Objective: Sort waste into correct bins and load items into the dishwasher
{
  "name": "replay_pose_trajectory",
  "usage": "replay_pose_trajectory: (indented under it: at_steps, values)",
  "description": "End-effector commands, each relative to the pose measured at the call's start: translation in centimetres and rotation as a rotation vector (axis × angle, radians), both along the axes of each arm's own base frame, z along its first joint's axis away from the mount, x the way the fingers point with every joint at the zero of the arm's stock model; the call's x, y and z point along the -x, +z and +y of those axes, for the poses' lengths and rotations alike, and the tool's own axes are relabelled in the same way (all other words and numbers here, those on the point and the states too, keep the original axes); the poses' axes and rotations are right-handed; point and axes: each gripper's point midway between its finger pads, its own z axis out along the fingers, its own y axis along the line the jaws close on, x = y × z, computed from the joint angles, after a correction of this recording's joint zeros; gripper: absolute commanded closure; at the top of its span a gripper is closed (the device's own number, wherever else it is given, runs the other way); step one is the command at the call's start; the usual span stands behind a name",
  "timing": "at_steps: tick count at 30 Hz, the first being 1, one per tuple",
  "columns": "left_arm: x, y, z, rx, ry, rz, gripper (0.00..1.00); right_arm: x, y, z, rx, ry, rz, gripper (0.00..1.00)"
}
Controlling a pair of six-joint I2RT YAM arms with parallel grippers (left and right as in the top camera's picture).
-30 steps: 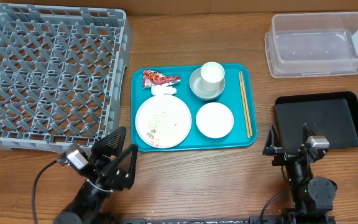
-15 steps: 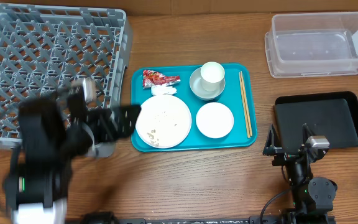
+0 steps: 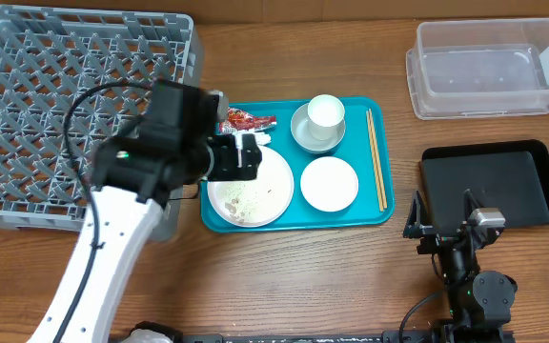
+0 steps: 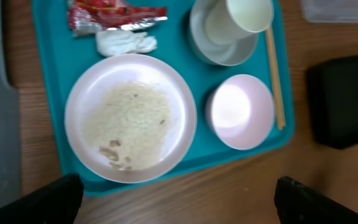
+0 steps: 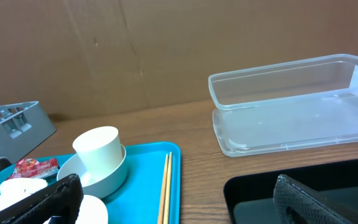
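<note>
My left gripper (image 3: pixel 241 158) hangs wide open and empty over the left part of the teal tray (image 3: pixel 294 218), above the large white plate (image 4: pixel 129 118) with rice crumbs (image 4: pixel 126 124). The red wrapper (image 3: pixel 248 120) and the white tissue (image 3: pixel 253 139) lie just behind the plate. A cup (image 3: pixel 326 111) stands in one small bowl (image 3: pixel 301 133); the other bowl (image 3: pixel 329 183) is empty. The grey dish rack (image 3: pixel 74 114) is at the left. The clear tub (image 3: pixel 489 67) and the black tray (image 3: pixel 494 186) are at the right. My right gripper (image 3: pixel 443 224) is open and empty beside the black tray.
Wooden chopsticks (image 3: pixel 376 157) lie along the teal tray's right side. The left arm's cable loops over the rack's right edge. Bare wooden table runs along the front between the two arms.
My left arm swung down from the table's front edge, past the rack's corner, to above the tray's left part. The right arm has not moved.
</note>
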Motion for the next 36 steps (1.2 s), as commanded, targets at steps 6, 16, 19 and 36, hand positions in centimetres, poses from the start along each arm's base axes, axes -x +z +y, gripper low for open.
replay_pose_trajectory:
  at_steps: [6, 16, 19, 36]
  values:
    - [-1.8, 0.1, 0.1, -0.022, 0.063, -0.019, 0.00, 0.0, -0.1, 0.0, 0.004, -0.002, -0.008, 0.00]
    - [-1.0, -3.7, -4.7, 0.018, -0.072, 0.115, 0.18, 0.0, -0.1, 0.0, 0.004, -0.003, -0.008, 0.00]
    - [-1.2, -5.3, -5.6, -0.006, -0.077, 0.144, 0.23, 0.0, -0.1, 0.0, 0.004, -0.003, -0.008, 0.00]
    - [-5.9, -7.1, -4.6, -0.147, 0.025, 0.011, 0.51, 0.0, -0.1, 0.0, 0.004, -0.003, -0.008, 0.00]
